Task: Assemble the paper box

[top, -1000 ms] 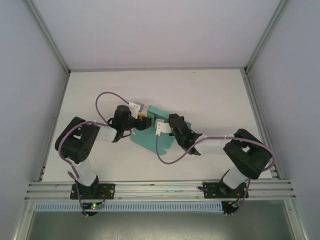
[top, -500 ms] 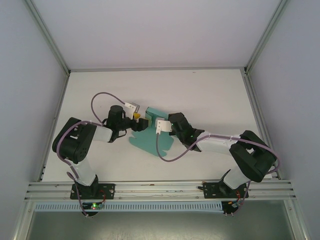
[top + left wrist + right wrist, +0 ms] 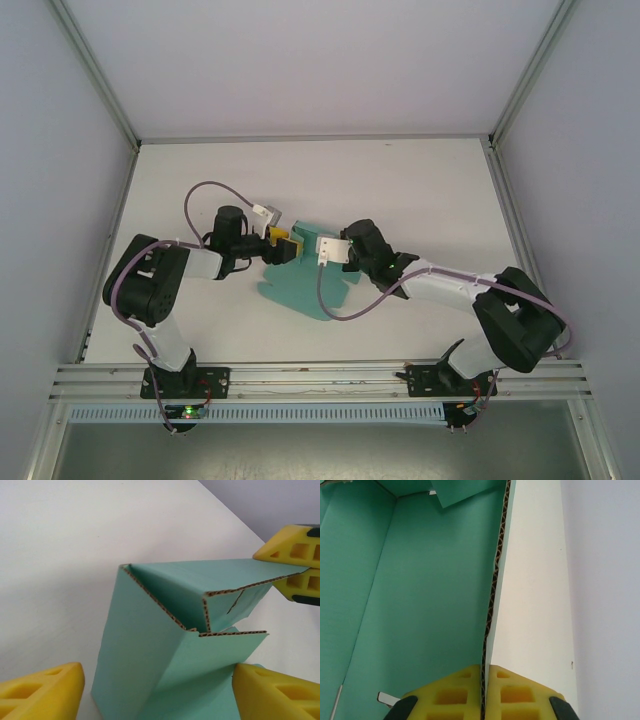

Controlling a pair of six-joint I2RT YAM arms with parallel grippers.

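The paper box (image 3: 305,285) is teal card, partly folded, lying at the middle of the white table. In the left wrist view the paper box (image 3: 150,645) has two walls raised, with brown corrugated edges showing. My left gripper (image 3: 157,672) is open, with its yellow fingers (image 3: 45,692) standing on either side of the folded corner. From above, the left gripper (image 3: 287,246) is at the box's far left end. My right gripper (image 3: 485,672) is shut on the edge of an upright wall of the paper box (image 3: 420,590). From above, the right gripper (image 3: 322,245) is at the far right end.
The white table (image 3: 420,190) has free room behind and to both sides of the box. Grey walls and a metal frame rail (image 3: 320,375) bound it. A purple cable (image 3: 205,195) loops above the left arm, and another (image 3: 340,312) hangs over the card's near edge.
My left gripper has opened wider and drawn back a little. The right arm has stretched out, its elbow swinging right, still pinching the wall. The card has shifted slightly.
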